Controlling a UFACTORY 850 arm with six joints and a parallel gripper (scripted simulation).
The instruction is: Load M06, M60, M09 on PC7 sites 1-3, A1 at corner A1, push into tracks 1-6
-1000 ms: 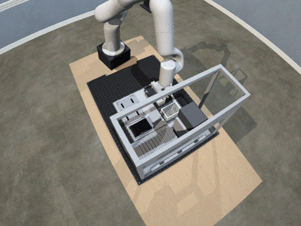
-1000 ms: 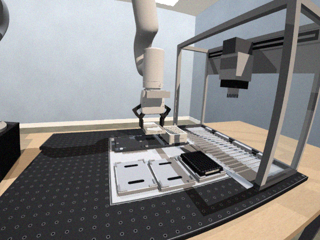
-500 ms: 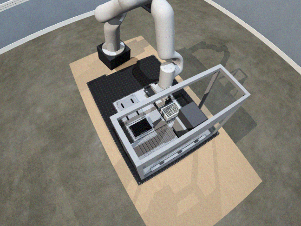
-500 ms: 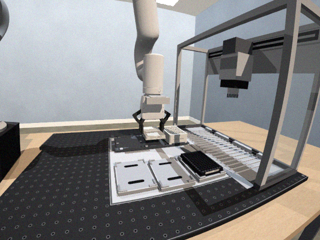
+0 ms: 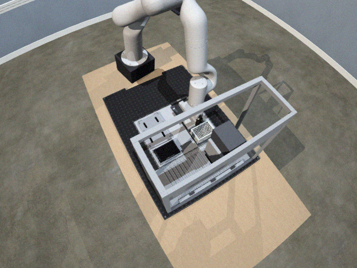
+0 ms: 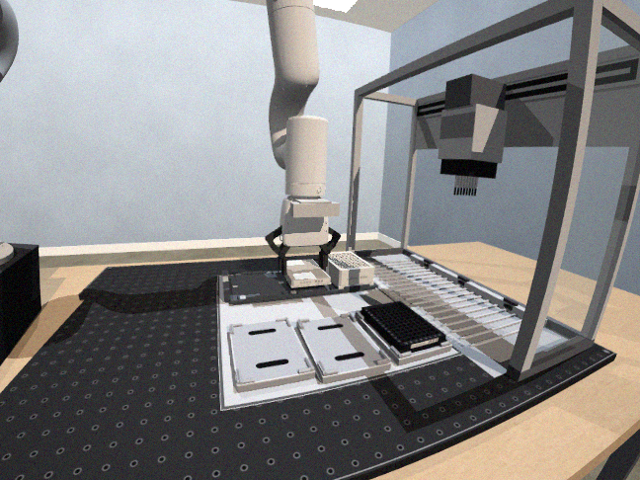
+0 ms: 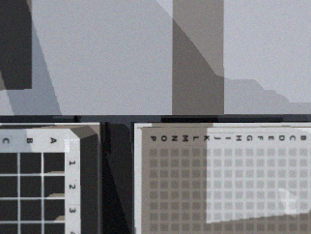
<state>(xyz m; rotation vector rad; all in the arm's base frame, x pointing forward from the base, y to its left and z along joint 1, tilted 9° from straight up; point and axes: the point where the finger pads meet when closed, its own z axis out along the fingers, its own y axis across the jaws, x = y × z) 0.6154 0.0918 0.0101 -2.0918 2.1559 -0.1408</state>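
Pale, rigid, light 384-well plate M60 (image 6: 306,274), pinched across its skirt walls by gripper (image 6: 303,264); slippery if tilted.

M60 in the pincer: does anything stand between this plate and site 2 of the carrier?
Nothing visible does. The pincer holds M60 low over the middle of PC7. The nearest thing is M09 on the next site, apart from M60 by a narrow dark gap in the wrist view.
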